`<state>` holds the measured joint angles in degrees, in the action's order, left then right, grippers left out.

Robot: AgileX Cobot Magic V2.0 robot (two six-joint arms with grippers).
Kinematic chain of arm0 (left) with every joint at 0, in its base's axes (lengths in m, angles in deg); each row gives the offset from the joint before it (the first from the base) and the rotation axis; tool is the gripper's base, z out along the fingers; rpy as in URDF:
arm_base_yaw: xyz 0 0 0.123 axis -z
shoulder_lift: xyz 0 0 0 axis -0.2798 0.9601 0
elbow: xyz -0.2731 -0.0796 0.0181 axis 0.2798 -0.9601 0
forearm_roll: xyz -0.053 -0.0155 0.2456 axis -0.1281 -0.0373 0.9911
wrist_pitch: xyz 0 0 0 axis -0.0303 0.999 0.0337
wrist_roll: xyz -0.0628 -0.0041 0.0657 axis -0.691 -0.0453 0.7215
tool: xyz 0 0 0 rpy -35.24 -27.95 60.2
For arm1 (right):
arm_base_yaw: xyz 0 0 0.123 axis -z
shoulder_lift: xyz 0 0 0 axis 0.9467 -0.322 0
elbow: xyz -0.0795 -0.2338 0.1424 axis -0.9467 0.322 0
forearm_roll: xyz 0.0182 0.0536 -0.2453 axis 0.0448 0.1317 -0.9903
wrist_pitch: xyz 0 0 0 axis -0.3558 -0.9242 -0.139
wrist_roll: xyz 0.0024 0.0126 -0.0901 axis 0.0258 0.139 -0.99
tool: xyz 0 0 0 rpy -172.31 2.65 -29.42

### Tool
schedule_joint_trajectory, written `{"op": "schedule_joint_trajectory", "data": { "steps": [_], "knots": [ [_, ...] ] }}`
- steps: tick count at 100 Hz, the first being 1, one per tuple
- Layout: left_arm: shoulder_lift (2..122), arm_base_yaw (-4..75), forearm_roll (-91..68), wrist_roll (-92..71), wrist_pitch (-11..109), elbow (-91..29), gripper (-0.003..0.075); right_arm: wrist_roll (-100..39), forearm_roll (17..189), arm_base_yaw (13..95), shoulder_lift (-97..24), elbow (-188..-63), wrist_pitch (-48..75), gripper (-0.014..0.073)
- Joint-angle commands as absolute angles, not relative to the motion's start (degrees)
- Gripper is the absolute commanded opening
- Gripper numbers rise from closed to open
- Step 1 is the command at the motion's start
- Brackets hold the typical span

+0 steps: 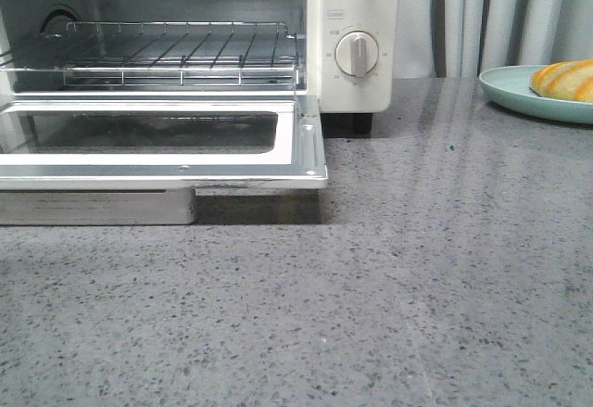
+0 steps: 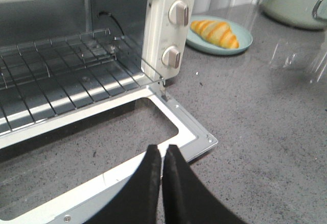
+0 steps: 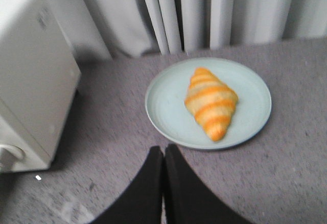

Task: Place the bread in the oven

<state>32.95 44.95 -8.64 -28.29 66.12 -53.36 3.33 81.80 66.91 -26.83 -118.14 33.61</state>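
— On the plate (image 3: 163, 106), right of the oven (image 1: 352, 82): that's the bread (image 3: 210, 102)?
— Yes. Door's down. Left gripper (image 2: 162, 158) and right gripper (image 3: 163, 157) both pressed together, holding nothing.

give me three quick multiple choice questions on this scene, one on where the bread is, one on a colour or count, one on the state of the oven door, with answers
1. Where is the bread?
A. on the wire rack
B. on the plate
C. on the bare counter

2. What colour is the plate?
A. pale green-blue
B. red
C. black

3. How is the door of the oven?
A. shut
C. missing
B. dropped open

Answers:
1. B: the right wrist view shows the bread lying on the plate, while the wire rack holds nothing.
2. A: the plate reads pale green-blue in all three views.
3. B: the door lies flat in front of the oven and the rack is exposed.

Both the left gripper and the right gripper have their fingers together, holding nothing.
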Motion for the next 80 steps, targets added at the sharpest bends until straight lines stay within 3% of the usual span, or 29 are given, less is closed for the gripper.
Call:
{"op": "schedule_joint_trajectory", "data": {
  "steps": [1,15,34,41,80],
  "knots": [
    [31.9,44.9,-9.9,-28.7,63.2,-52.2,-0.0021,3.2,79.8,67.3,-32.1,-124.1,35.1,-0.0047],
    [31.5,44.9,-9.9,-28.7,65.0,-52.2,-0.0022,3.2,78.5,67.3,-39.5,-130.7,37.2,-0.0012],
    [31.5,44.9,-10.2,-28.7,66.4,-52.2,-0.0022,3.2,77.1,67.3,-46.6,-138.3,37.7,0.0270],
    [31.5,44.9,-10.3,-28.7,66.4,-52.2,-0.0022,3.2,75.8,67.3,-48.4,-139.7,38.3,0.0329],
    [31.5,44.9,-10.3,-28.7,66.4,-52.2,-0.0021,3.3,71.6,70.4,-53.5,-140.3,39.9,0.0328]
  ]
}}
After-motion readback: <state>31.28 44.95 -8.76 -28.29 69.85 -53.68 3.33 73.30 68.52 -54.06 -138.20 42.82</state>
